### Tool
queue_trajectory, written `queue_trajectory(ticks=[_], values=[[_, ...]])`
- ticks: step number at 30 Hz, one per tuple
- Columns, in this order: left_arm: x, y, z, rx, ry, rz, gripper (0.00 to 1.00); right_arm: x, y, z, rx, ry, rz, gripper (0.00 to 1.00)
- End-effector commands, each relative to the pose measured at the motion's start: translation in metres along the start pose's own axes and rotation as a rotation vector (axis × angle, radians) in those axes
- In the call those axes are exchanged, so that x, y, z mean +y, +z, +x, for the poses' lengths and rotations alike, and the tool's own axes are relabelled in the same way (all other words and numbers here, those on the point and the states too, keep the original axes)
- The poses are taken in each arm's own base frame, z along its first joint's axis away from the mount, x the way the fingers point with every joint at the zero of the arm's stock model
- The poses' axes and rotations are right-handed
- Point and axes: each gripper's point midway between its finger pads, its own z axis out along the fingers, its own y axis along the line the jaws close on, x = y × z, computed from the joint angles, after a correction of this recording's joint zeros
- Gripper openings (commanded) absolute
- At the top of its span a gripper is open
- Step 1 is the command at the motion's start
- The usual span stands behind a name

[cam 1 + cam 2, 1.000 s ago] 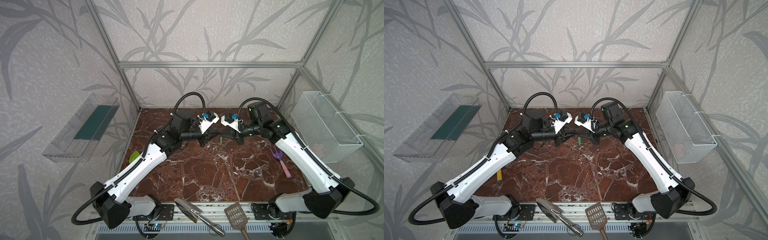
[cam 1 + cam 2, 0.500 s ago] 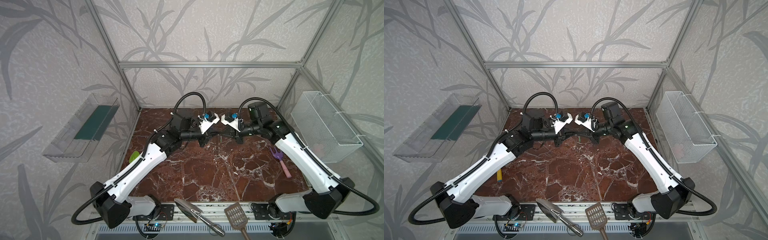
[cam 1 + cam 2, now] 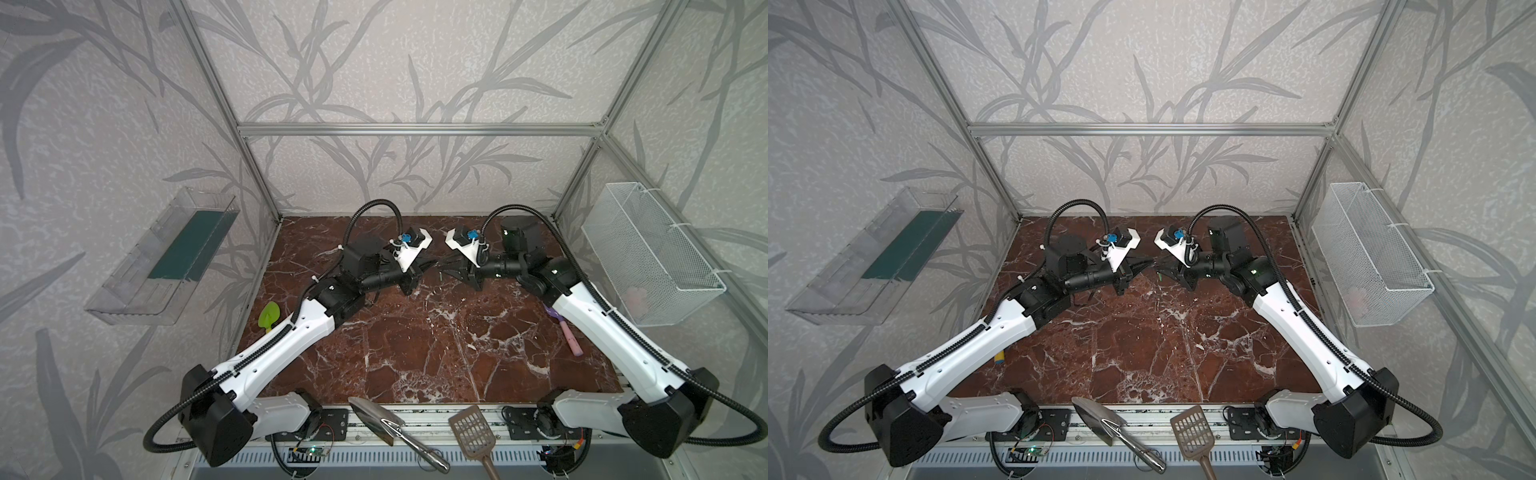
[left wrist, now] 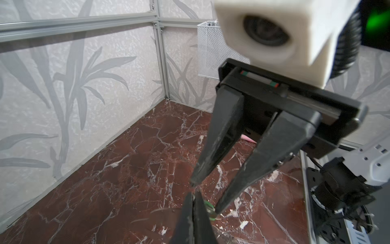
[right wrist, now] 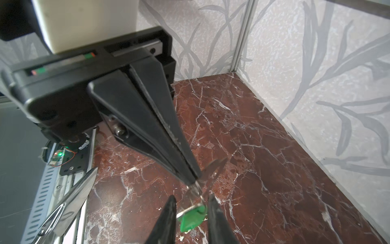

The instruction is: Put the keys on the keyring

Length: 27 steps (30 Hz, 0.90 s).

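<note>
Key (image 5: 191,220) hangs in mid-air between the two claws, upper centre in both top views, over the back of the counter (image 3: 415,353). Its green head dangles from the ring (image 5: 198,195), which the left claw (image 5: 194,182) pinches tight. The right claw (image 4: 205,197), shut a second ago, now stands apart, flanking the head. That release suggests the key is threaded.

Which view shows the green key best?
The right wrist view: the key, green head clear, hangs from the ring pinched by the left gripper, between the right gripper's open jaws. The left wrist view shows only a green sliver behind the left jaws. Both top views give at most a speck.
</note>
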Motion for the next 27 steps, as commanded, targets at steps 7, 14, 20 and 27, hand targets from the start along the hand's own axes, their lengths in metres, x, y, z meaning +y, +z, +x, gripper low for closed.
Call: queue_trajectory(ticks=[7, 14, 20, 27], values=[[0.015, -0.021, -0.069, -0.351, 0.008, -0.114, 0.00, -0.025, -0.007, -0.033, -0.185, 0.104, 0.144, 0.28], [0.016, -0.018, -0.073, -0.393, -0.025, -0.105, 0.00, -0.018, 0.003, -0.040, -0.244, 0.144, 0.059, 0.27], [0.014, -0.015, -0.071, -0.396, -0.048, -0.080, 0.00, -0.011, 0.006, -0.044, -0.255, 0.145, -0.002, 0.19], [0.014, -0.015, -0.073, -0.405, -0.051, -0.075, 0.00, 0.002, 0.005, -0.046, -0.255, 0.121, -0.076, 0.07]])
